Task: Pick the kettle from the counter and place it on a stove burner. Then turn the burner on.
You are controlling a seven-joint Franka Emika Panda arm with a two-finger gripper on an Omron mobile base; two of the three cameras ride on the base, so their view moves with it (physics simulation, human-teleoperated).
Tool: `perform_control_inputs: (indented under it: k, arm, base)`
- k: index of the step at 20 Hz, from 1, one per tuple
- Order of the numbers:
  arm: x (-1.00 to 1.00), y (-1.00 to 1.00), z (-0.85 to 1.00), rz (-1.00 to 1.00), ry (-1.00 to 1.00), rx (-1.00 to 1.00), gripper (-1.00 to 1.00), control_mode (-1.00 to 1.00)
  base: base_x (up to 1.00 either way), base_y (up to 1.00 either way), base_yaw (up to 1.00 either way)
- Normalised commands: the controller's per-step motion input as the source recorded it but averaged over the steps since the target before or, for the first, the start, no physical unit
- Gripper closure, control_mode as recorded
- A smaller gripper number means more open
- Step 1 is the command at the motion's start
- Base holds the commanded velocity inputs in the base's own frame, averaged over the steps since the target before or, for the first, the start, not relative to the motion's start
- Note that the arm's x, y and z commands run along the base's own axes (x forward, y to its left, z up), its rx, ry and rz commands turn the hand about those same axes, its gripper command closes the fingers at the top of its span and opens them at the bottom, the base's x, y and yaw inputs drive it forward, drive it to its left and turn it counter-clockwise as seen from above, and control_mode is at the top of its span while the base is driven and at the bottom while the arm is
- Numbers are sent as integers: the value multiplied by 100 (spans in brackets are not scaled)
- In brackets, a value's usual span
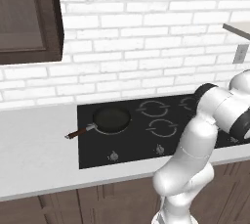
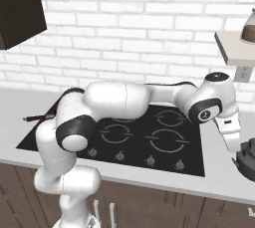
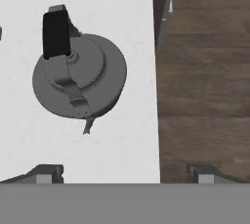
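Below claw [image 3: 124, 171], jaws wide, nothing held: kettle [image 3: 80, 76] on counter [image 3: 122, 140], offset to one side w/ handle off-line; risk: straight descent misses handle, tips clip lid.

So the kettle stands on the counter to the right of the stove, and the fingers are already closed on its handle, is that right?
Not quite. The kettle does stand on the counter, right of the stove, but the fingers are spread apart above it, touching nothing. The hand view shows this.
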Motion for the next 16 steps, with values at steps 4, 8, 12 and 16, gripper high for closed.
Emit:
perform_control_inputs:
  k: [4,8,12,16]
  arm:
    - [11,-58,0,5,1,8,-100,-100]
    - [10,-17,-6,0,0,0,-100,-100]
    - [21,-19,-6,0,0,2,-100,-100]
    - [25,-16,2,0,0,5,-100,-100]
  base:
    - [0,0,0]
    - [0,0,0]
    - [0,0,0]
    - [0,0,0]
